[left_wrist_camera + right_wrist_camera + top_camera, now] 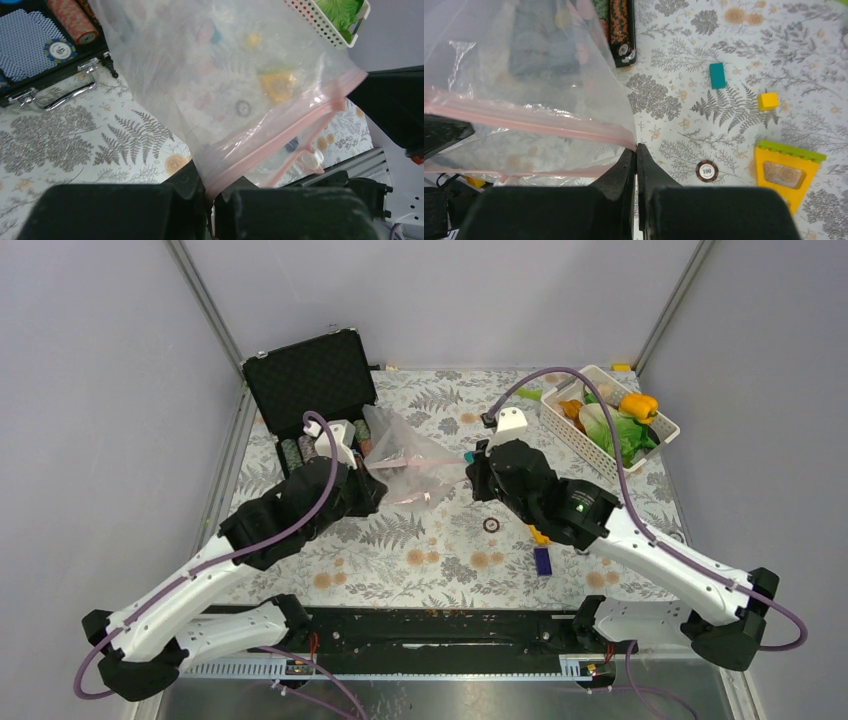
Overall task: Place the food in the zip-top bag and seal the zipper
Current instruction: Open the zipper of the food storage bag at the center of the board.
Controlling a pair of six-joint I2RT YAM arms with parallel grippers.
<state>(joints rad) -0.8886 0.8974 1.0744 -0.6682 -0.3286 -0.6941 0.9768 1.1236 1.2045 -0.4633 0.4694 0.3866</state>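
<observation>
1. Pinching one end of the zipper (280, 131), the left gripper (210, 192) was clenched on the pink strip at the bottom centre of its wrist view.
2. The right gripper (636, 160) was clamped on the strip's other end.
3. The zip-top bag (402, 452) hung between them, mid-frame in the top view.
4. The food (625, 428) lay in the white basket (575, 440), upper right.

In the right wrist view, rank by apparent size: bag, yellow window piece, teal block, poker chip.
1. bag, largest, though it is nearest the camera.
2. yellow window piece.
3. teal block and poker chip look alike, so no ranking between them.
</observation>
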